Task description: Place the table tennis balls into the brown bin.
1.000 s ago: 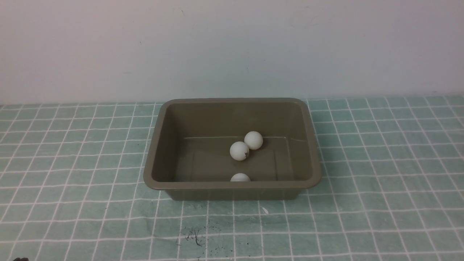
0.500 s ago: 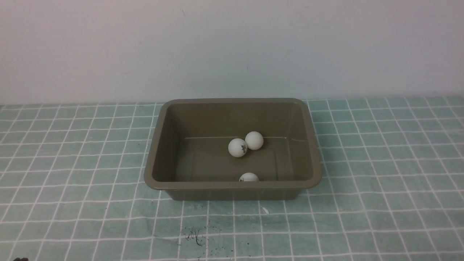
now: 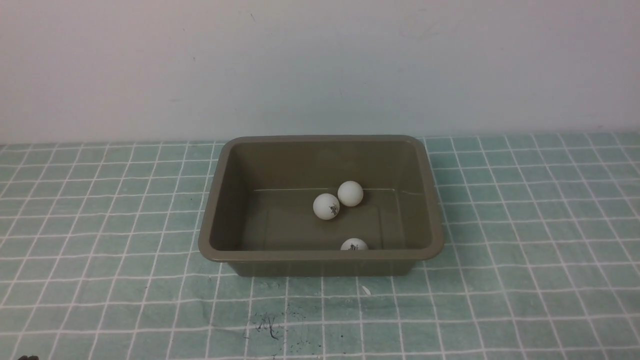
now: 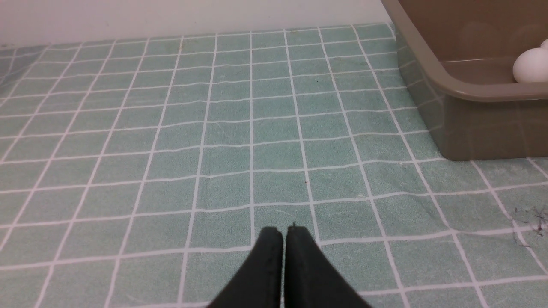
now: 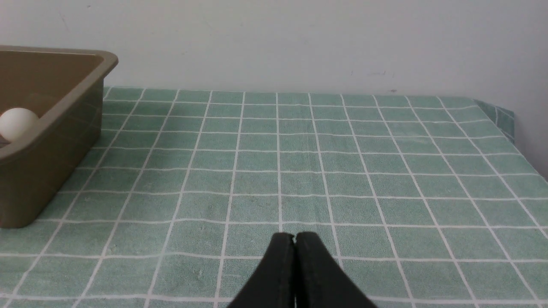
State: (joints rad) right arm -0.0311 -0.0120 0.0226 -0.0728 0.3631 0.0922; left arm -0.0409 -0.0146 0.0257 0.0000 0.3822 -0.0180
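Both grippers are done carrying: the left gripper [image 4: 284, 231] has its jaws pressed together with nothing between them, poised over bare green checked cloth on the worktop [image 4: 171, 128] well clear of the brown bin [image 3: 320, 256], and the right gripper [image 5: 294, 236] is clenched and empty in the same way, on the bin's other side and also well apart from it. Only a dark tip of the left arm shows in the front view. All three table tennis balls lie inside the bin: the far ball [image 3: 350, 193] sits near the bin's back wall, the logo ball [image 3: 326, 206] is just beside it and looks to be touching or nearly touching it, and the near ball [image 3: 354, 245] rests against the bin's front wall, half hidden behind the front rim. The left wrist view catches one white ball and a sliver of a second over the bin's rim, and the right wrist view catches one, though which balls they are cannot be told for sure. No ball can be seen on the cloth anywhere around the bin in any view. Judging from this, the task looks complete, with nothing left to pick up; at most the arms have only to stay parked away from the bin.
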